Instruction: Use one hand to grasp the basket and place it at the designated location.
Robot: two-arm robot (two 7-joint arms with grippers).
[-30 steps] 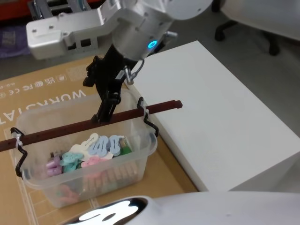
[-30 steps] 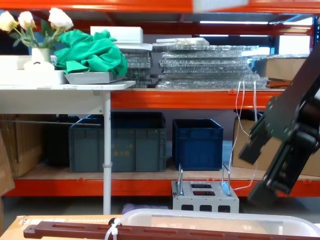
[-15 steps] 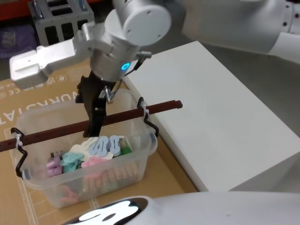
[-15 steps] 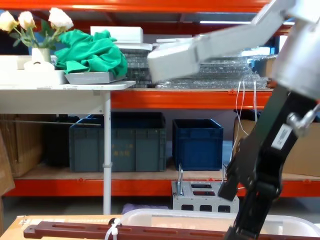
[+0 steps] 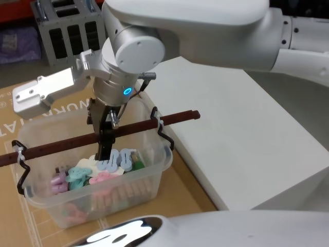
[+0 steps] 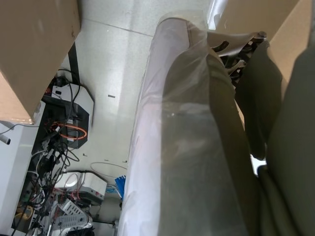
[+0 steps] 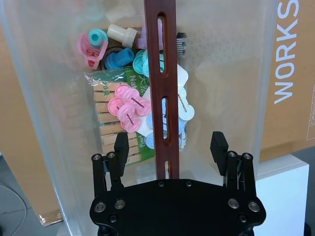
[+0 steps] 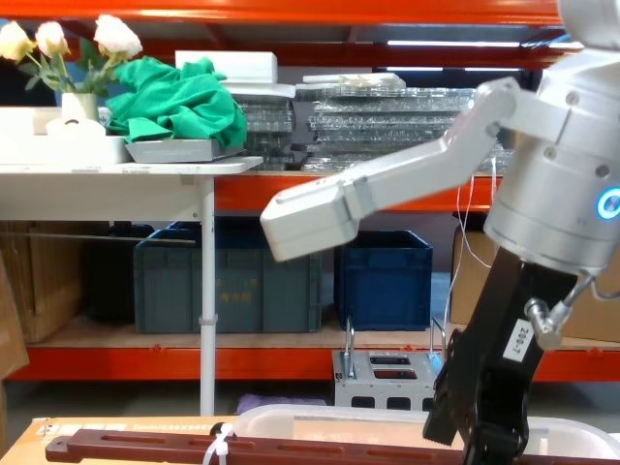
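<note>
- The right tool [image 7: 170, 141] is released, with a finger on each side of the handle [image 7: 160, 59], so closing would grip the bar.
- The basket [image 5: 146, 182] sits left of the white platform [image 5: 247, 134], which is probably where it is meant to go.

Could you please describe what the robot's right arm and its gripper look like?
The right arm has rounded white-grey shells, with a glowing blue ring light on its round wrist joint and a boxy silver bracket beside it. The right gripper is black: a plate dotted with silver screws and two blocky fingers with ridged pads. A small white label sits on its black neck.
</note>
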